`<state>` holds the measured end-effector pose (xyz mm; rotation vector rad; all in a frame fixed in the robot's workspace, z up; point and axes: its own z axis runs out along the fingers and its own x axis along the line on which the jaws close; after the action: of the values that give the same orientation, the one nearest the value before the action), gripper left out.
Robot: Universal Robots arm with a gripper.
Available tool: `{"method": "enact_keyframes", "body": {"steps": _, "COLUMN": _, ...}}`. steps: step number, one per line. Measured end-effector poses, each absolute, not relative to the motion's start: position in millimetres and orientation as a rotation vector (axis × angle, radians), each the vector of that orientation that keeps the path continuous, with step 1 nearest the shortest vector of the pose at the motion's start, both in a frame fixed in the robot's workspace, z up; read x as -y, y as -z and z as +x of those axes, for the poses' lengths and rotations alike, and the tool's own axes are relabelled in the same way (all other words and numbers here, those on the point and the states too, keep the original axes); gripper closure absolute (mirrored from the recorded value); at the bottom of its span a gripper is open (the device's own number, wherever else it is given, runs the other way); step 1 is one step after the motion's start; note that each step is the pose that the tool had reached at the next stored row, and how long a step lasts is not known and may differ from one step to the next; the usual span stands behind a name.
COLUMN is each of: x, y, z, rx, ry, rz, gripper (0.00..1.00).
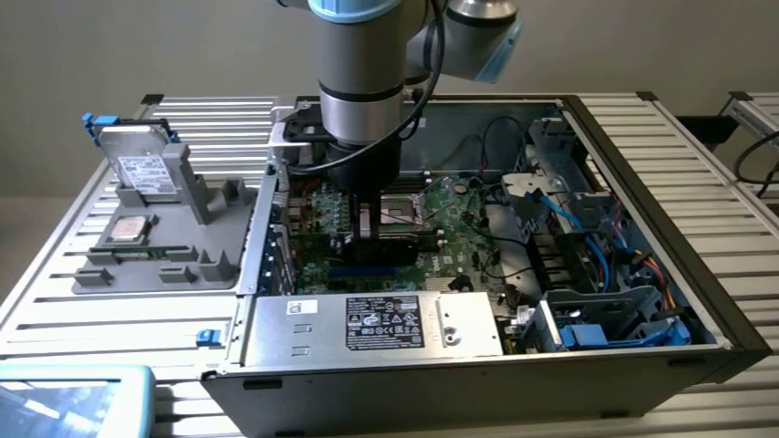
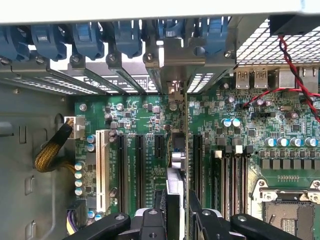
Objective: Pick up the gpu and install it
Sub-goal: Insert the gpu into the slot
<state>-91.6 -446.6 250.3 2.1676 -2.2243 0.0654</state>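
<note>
Slatted counter (image 1: 681, 155) carries the open case (image 1: 462, 392); inside, we see the gripper (image 2: 177, 202) clamped on the gpu (image 2: 178, 162), edge-on over the motherboard slots (image 2: 140, 170). Light, stiff, fragile: we'd hold its edges.

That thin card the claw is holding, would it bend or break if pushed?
Probably stiff: the gpu stands straight, edge-on, in the gripper without sagging. Likely light, being so thin. Sideways force might well crack it, for the same reason.

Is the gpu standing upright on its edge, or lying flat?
Upright: the wrist view shows the gpu edge-on, a thin strip in the gripper, over the motherboard. Seated: cannot tell.
</note>
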Motion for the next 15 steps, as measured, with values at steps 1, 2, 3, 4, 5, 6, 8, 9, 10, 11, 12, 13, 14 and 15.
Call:
{"method": "enact_keyframes", "body": {"steps": 1, "x": 446.6, "y": -250.3, "z": -91.6, "rx": 2.224, "ry": -0.066, "rz": 2.168, "gripper": 0.72}}
{"method": "enact_keyframes", "body": {"steps": 2, "x": 446.6, "y": -250.2, "z": -91.6, "rx": 2.224, "ry": -0.065, "rz": 2.168, "gripper": 0.72}}
{"method": "enact_keyframes", "body": {"steps": 3, "x": 446.6, "y": -250.1, "z": -91.6, "rx": 2.224, "ry": -0.065, "rz": 2.168, "gripper": 0.72}}
{"method": "enact_keyframes", "body": {"steps": 4, "x": 446.6, "y": -249.9, "z": -91.6, "rx": 2.225, "ry": -0.065, "rz": 2.168, "gripper": 0.72}}
{"method": "enact_keyframes", "body": {"steps": 5, "x": 446.6, "y": -249.8, "z": -91.6, "rx": 2.225, "ry": -0.066, "rz": 2.168, "gripper": 0.72}}
{"method": "enact_keyframes", "body": {"steps": 6, "x": 446.6, "y": -249.8, "z": -91.6, "rx": 2.225, "ry": -0.066, "rz": 2.168, "gripper": 0.72}}
{"method": "enact_keyframes", "body": {"steps": 8, "x": 446.6, "y": -249.5, "z": -91.6, "rx": 2.225, "ry": -0.066, "rz": 2.168, "gripper": 0.72}}
{"method": "enact_keyframes", "body": {"steps": 9, "x": 446.6, "y": -249.4, "z": -91.6, "rx": 2.225, "ry": -0.066, "rz": 2.168, "gripper": 0.72}}
{"method": "enact_keyframes", "body": {"steps": 10, "x": 446.6, "y": -249.4, "z": -91.7, "rx": 2.225, "ry": -0.066, "rz": 2.168, "gripper": 0.72}}
{"method": "enact_keyframes", "body": {"steps": 11, "x": 446.6, "y": -249.4, "z": -91.7, "rx": 2.225, "ry": -0.066, "rz": 2.168, "gripper": 0.72}}
{"method": "enact_keyframes", "body": {"steps": 12, "x": 446.6, "y": -249.3, "z": -91.9, "rx": 2.225, "ry": -0.066, "rz": 2.168, "gripper": 0.72}}
{"method": "enact_keyframes", "body": {"steps": 13, "x": 446.6, "y": -249.2, "z": -92.0, "rx": 2.225, "ry": -0.067, "rz": 2.168, "gripper": 0.72}}
{"method": "enact_keyframes", "body": {"steps": 14, "x": 446.6, "y": -249.2, "z": -92.0, "rx": 2.225, "ry": -0.066, "rz": 2.169, "gripper": 0.72}}
{"method": "enact_keyframes", "body": {"steps": 15, "x": 446.6, "y": -249.1, "z": -92.4, "rx": 2.225, "ry": -0.067, "rz": 2.169, "gripper": 0.72}}
